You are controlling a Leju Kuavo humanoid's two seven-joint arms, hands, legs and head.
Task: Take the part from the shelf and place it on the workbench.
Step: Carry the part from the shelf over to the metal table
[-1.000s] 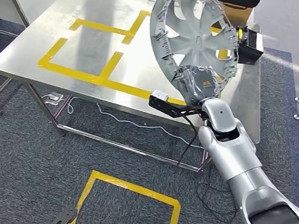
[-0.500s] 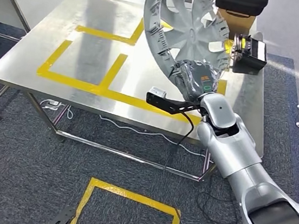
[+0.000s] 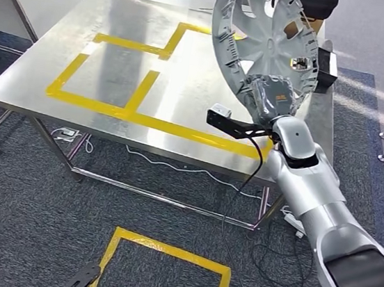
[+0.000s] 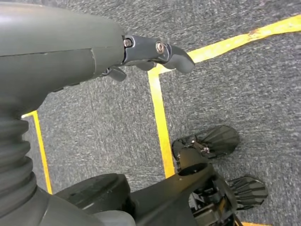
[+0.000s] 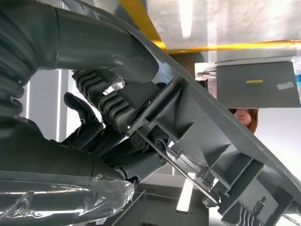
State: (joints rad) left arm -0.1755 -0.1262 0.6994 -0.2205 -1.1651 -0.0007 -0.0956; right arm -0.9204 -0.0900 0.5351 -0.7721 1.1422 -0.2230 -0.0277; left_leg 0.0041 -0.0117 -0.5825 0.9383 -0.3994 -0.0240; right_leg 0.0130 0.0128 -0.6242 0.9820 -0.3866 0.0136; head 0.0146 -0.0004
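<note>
Silver and shiny, the desk [image 3: 135, 73] fills the upper left and middle of the head picture. Yellow tape [image 3: 131, 104] on its top marks out boxes. Grey carpet lies below it, with one more yellow box [image 3: 166, 252] at the bottom middle.

Next biggest is the part [image 3: 257, 25], a grey wheel cover. It is at the top right of the head picture, up in the air and tilted, above the right end of the desk. It does not seem to rest on the desk yet.

Gripping the part is the right hand [image 3: 269, 100], which holds it by its lower rim. In the right wrist picture the fingers [image 5: 106, 101] curl over the ribbed edge of the part [image 5: 213, 141]. At the upper left of its own wrist picture is the left hand [image 4: 152, 49], hanging over the carpet. It holds nothing, and its fingers look loosely bent.

What could go wrong? The part is big and is held by one edge only. I think it could swing, tip or slip out if the arm moves fast. It could also bump the dark box [image 3: 323, 65] just behind it at the right end of the desk. Set down too near the desk's edge, it might slide off.

That dark box and a brown box [image 3: 313, 24] sit at the top right. I cannot tell what is in them.
</note>
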